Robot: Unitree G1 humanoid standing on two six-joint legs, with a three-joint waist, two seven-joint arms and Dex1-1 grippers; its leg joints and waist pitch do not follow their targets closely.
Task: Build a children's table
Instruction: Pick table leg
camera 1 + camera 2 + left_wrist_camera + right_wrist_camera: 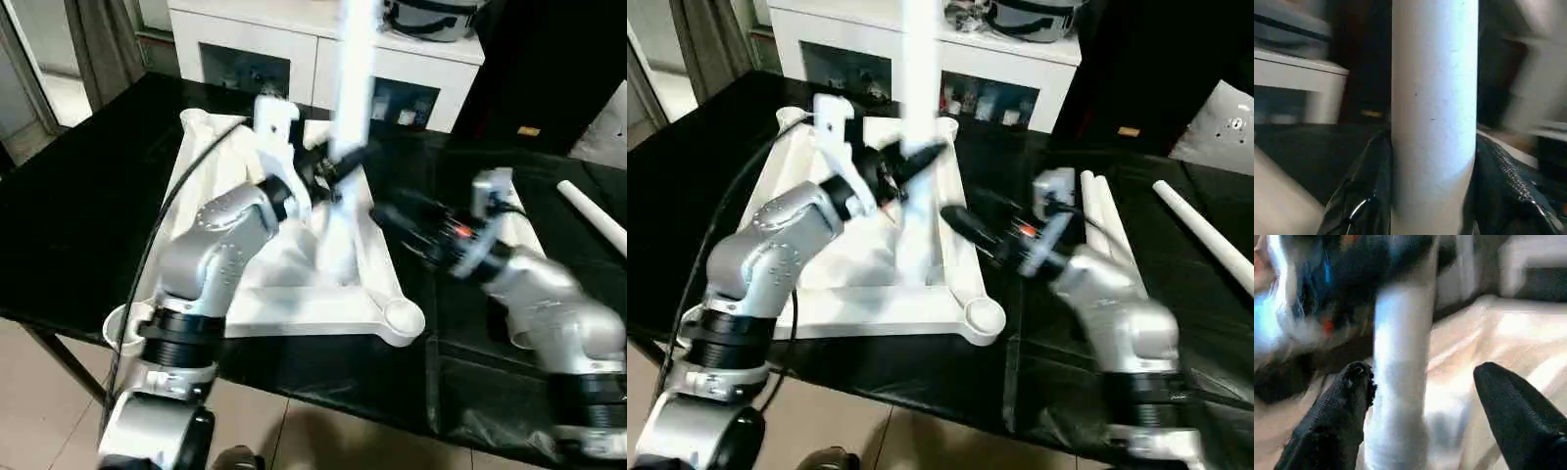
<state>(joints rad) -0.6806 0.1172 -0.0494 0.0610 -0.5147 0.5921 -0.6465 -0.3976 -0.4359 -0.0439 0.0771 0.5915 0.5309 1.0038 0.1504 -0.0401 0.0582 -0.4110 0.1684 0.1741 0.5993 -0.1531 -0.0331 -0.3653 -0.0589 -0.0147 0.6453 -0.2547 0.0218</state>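
Note:
The children's table top (313, 315) lies upside down on a black table, with a round corner socket (403, 316) at its near right. One white leg (351, 78) is held upright above it. My left gripper (333, 172) is shut on this leg, and in the left wrist view the leg (1435, 122) fills the space between both black fingers (1365, 196). My right gripper (388, 215) hovers just right of the leg's lower part, open. In the right wrist view the leg (1400, 382) stands beside one finger (1337, 421), well apart from the other.
Two spare legs (1105, 230) lie side by side on the black table behind my right arm, and another leg (1205, 230) lies further right. A white cabinet (294, 44) with glass doors stands behind. The black table's front edge runs just under my forearms.

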